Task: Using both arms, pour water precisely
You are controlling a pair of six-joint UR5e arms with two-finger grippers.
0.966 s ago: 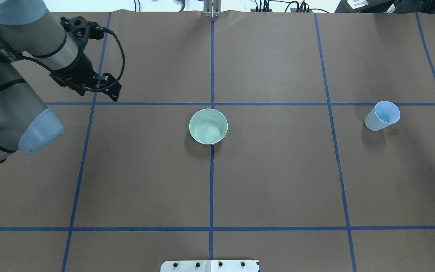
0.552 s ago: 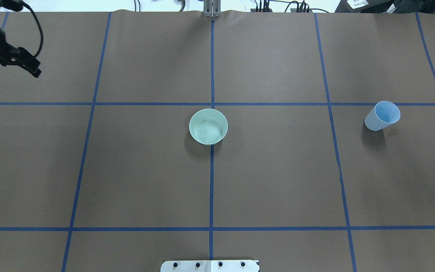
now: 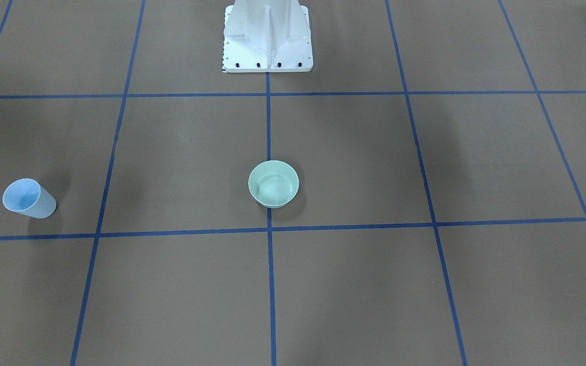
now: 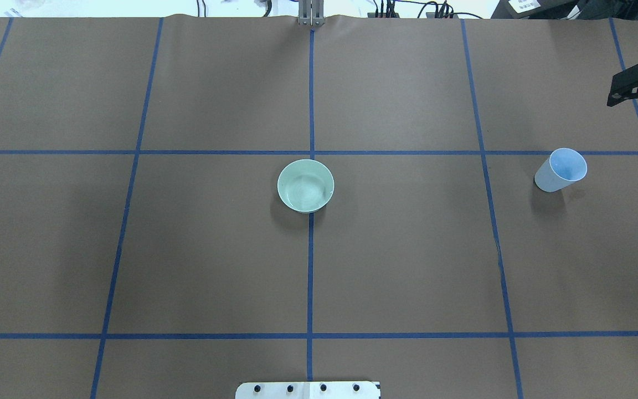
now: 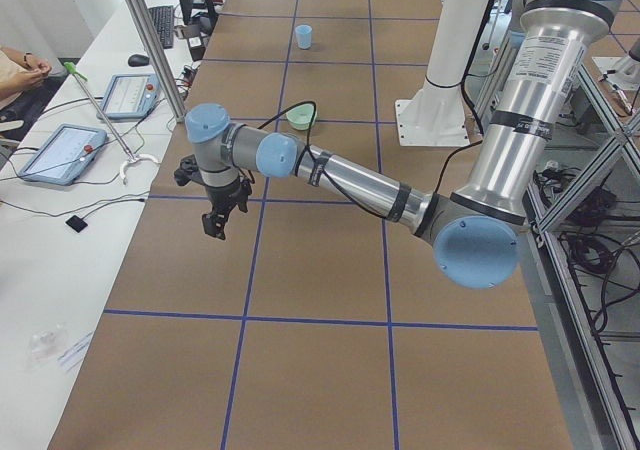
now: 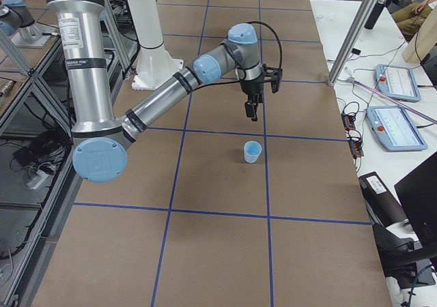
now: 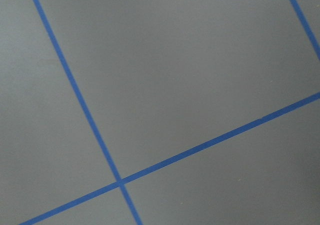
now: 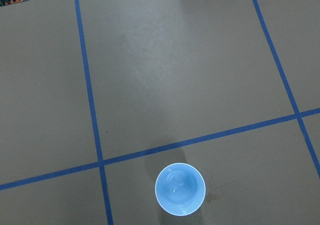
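1. Blue cup (image 4: 560,170) stands upright at right of overhead frame, on tabletop (image 4: 407,266), well apart from green bowl (image 4: 305,185) at frame centre.
2. Right gripper (image 6: 250,109) hangs above tabletop at upper right edge of overhead frame, near cup, not touching it; jaws apart and empty.
3. Left gripper (image 5: 215,225) hangs over tabletop at left of exterior left frame, well apart from bowl; jaws apart.
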